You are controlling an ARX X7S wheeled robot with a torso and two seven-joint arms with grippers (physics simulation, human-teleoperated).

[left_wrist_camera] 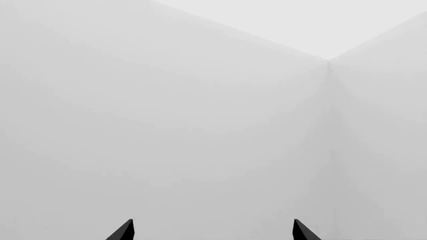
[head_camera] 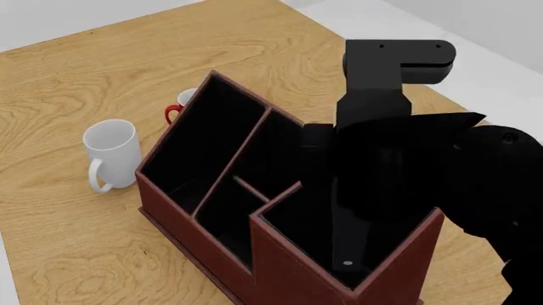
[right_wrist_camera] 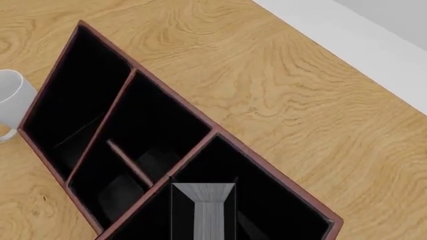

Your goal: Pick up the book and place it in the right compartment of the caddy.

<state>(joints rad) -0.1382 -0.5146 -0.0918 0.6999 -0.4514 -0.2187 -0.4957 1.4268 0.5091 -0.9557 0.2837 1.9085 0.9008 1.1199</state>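
Note:
The reddish-brown caddy (head_camera: 288,270) stands on the wooden table, and it also shows in the right wrist view (right_wrist_camera: 175,104). Its tall right compartment (head_camera: 299,223) is nearest me. My right arm reaches down into that compartment. In the right wrist view the black book (right_wrist_camera: 203,212) stands upright inside the right compartment (right_wrist_camera: 273,192), white page edges facing the camera. My right gripper (right_wrist_camera: 203,231) is shut on the book; its black fingers blend with the covers. My left gripper (left_wrist_camera: 213,231) is open and empty, facing a blank white wall, and is out of the head view.
A white mug (head_camera: 112,152) stands on the table left of the caddy and shows in the right wrist view (right_wrist_camera: 10,102). A red mug (head_camera: 178,107) sits behind the caddy's far corner. The table's edge runs along the right (right_wrist_camera: 313,45).

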